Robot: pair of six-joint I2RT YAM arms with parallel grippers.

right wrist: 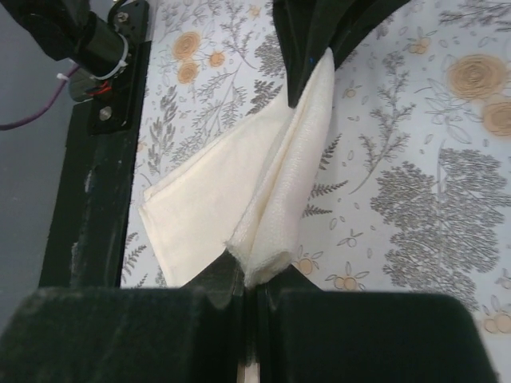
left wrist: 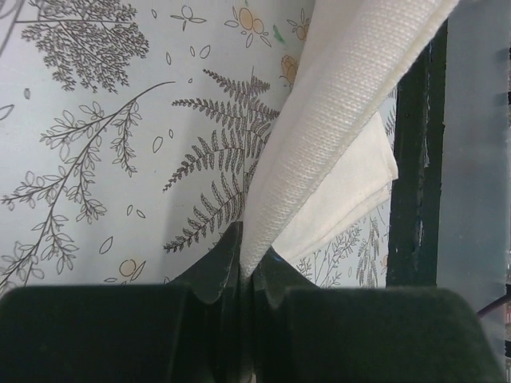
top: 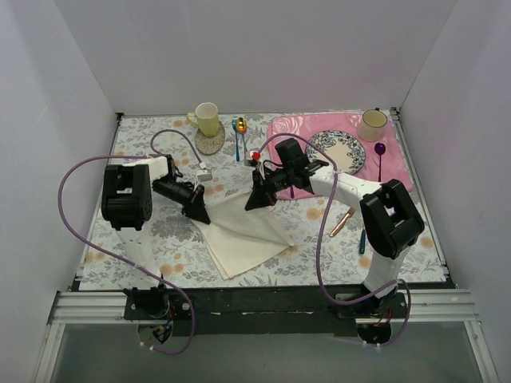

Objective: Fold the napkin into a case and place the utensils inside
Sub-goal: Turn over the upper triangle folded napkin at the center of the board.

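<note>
Cream-white cloth, the plain soft napkin (top: pixel 243 233), lies partly doubled on the fern-printed tablecloth (top: pixel 160 239), and everything else is placed from it. At the napkin's far-left corner the left gripper (top: pixel 200 214) is pressed together on a raised fold of the cloth. In the left wrist view the weave is seen pinched between the dark jaws. Further right along the napkin's far edge, the right gripper (top: pixel 254 203) is likewise closed on a bunched edge, which is lifted off the table.

Right of the napkin and well apart from it, the slim copper-coloured knife (top: pixel 342 223) lies bare on the tablecloth. Just beyond the knife a teal-green handle (top: pixel 362 240) is seen. It is probably a fork or another spoon, though its head cannot be made out beside the right arm (top: pixel 391 219).

The task is judged to be in its earlier half. A first fold seems made and a further one is in hand. No finished case is formed, and neither utensil has been picked up or placed inside.
</note>
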